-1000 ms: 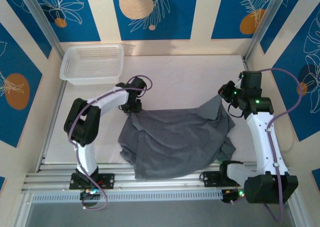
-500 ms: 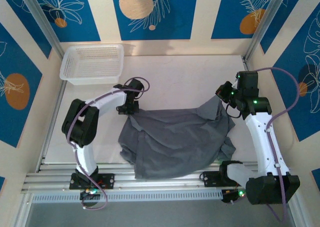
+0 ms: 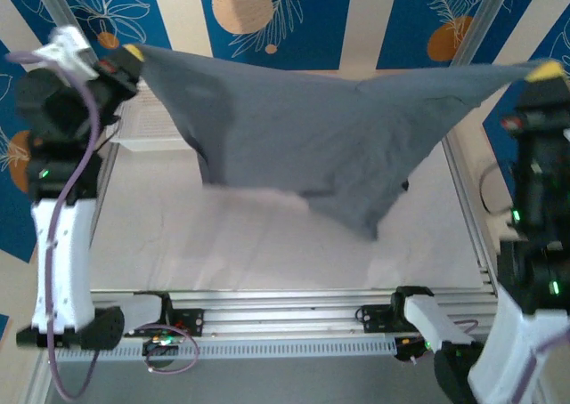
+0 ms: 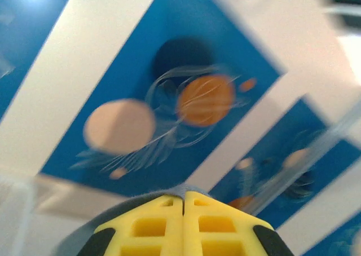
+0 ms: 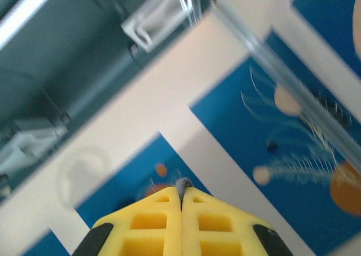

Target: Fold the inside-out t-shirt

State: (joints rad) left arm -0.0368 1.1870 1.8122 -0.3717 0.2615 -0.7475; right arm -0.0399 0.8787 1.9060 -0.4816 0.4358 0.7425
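The inside-out t-shirt [image 3: 329, 137], dark slate-grey, hangs stretched in the air high above the white table [image 3: 267, 244], its lower part drooping toward the middle. My left gripper [image 3: 134, 53] is raised at the upper left, shut on one corner of the shirt. My right gripper [image 3: 545, 69] is raised at the upper right, shut on the opposite corner. In the left wrist view the yellow jaws meet at the left gripper [image 4: 184, 197] with a grey fabric edge [image 4: 179, 189] pinched between them. The right wrist view shows the right gripper [image 5: 181, 194] closed on a small tuft of grey cloth [image 5: 183, 184].
A white basket [image 3: 147, 128] sits at the back left of the table, mostly behind the hanging shirt and the left arm. Blue patterned walls enclose the back and sides. A metal rail [image 3: 285, 311] runs along the near edge.
Both arms have swung up from the table, lifting the shirt off the surface and pulling it taut between them. The left gripper closed on the shirt's corner.
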